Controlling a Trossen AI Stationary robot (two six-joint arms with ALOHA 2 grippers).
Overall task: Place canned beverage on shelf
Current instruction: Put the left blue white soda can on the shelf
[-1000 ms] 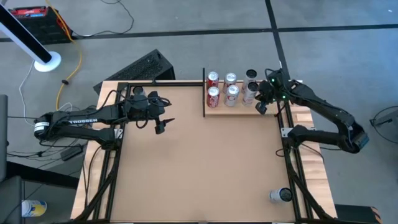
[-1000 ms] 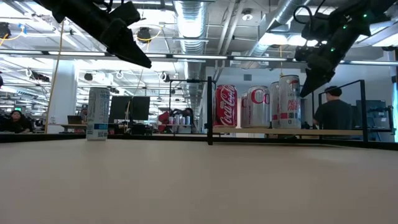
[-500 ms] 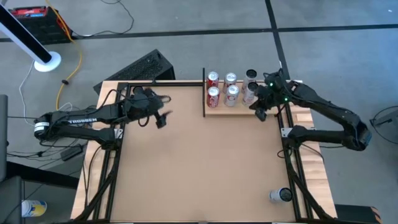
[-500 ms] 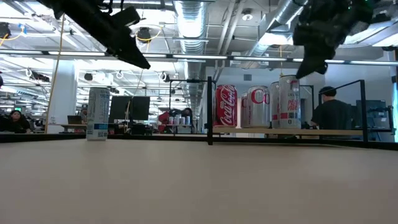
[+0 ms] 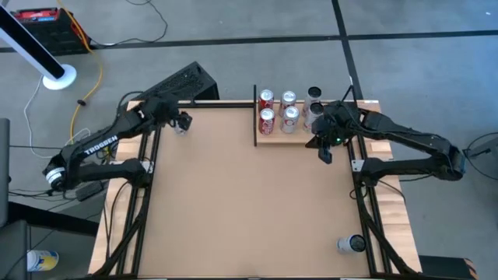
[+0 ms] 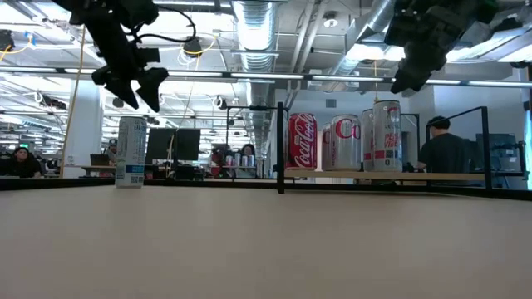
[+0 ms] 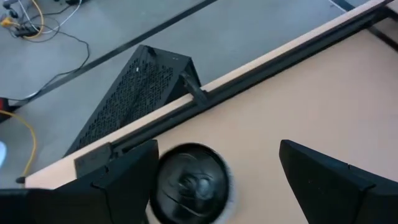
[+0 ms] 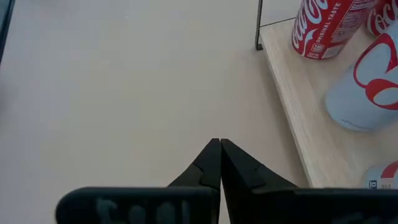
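A slim white and blue can [image 6: 130,152] stands upright on the table near its far left corner; its dark top [image 7: 189,183] shows in the left wrist view. My left gripper [image 5: 183,122] is open and points down above this can, one finger on either side and clear of it [image 6: 137,83]. The shelf [image 5: 299,134], a pale plank with a black upright bar [image 5: 255,117] at its left end, lies at the far edge and holds several red and silver cans [image 5: 289,115]. My right gripper [image 5: 323,153] is shut and empty, raised just in front of the shelf's right end [image 8: 219,146].
A silver can [image 5: 350,244] stands upright at the table's near right corner. A black perforated box [image 5: 183,82] stands just beyond the far left edge. Black frame rails run along the table's left and right sides. The bare tabletop [image 5: 249,210] is wide open in the middle.
My left gripper has swung from over the table toward the far left corner and now stands above the slim can. My right gripper has drawn back from the shelf's right end toward the near edge and risen a little.
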